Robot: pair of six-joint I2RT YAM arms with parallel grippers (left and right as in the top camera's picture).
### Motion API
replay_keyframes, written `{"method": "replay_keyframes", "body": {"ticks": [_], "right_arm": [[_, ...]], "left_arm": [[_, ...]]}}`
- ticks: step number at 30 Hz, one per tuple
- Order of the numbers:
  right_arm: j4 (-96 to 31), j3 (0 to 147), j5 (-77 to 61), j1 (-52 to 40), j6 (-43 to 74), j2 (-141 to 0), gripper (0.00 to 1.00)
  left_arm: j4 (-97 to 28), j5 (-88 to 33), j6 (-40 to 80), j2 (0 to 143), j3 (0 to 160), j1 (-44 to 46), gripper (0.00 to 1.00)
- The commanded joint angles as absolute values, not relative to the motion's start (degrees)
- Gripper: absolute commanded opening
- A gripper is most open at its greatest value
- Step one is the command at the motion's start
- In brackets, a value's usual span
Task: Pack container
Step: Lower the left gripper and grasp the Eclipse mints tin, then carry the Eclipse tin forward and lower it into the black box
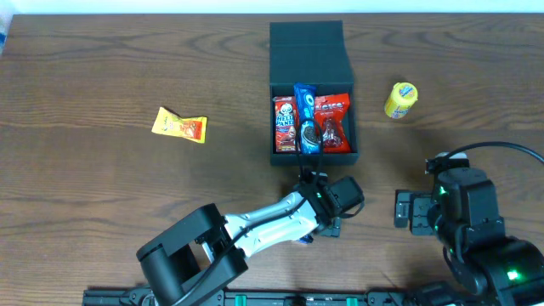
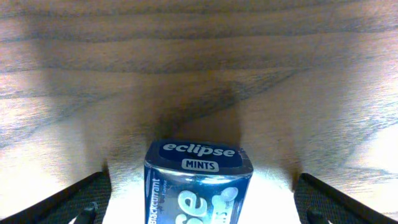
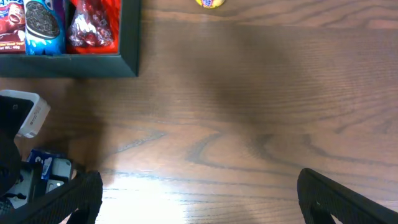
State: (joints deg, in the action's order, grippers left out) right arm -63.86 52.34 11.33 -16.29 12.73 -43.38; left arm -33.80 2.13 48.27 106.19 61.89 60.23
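The dark teal container point(image 1: 313, 159) is sitting open at the table's far middle, holding a Hello Panda packet point(image 1: 284, 124), an Oreo packet point(image 1: 306, 119) and a red packet point(image 1: 333, 123). Just in front of it, the left gripper point(image 2: 199, 204) is spreading wide around an Eclipse mints tin point(image 2: 199, 174), not touching it. The right gripper point(image 3: 199, 200) is gaping over bare wood, holding nothing.

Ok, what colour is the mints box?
Mints box: dark blue, white lettering; best in the left wrist view.
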Motion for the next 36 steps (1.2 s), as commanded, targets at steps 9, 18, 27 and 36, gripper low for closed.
{"method": "replay_keyframes", "body": {"ticks": [9, 18, 27, 36], "right_arm": [[-63.9, 52.4, 11.5, -15.4, 12.4, -43.1, 0.99], [-63.9, 52.4, 11.5, -15.4, 12.4, -43.1, 0.99], [-63.9, 52.4, 11.5, -15.4, 12.4, -43.1, 0.99], [-63.9, 52.4, 11.5, -15.4, 12.4, -43.1, 0.99]], "left_arm": [[-33.7, 1.8, 52.8, 107.5, 61.1, 60.8, 0.82], [-33.5, 1.8, 52.7, 107.5, 61.1, 61.2, 0.47], [-33.1, 1.6, 52.7, 107.5, 61.1, 61.2, 0.43], [-32.9, 1.4, 52.7, 107.5, 61.2, 61.2, 0.37]]}}
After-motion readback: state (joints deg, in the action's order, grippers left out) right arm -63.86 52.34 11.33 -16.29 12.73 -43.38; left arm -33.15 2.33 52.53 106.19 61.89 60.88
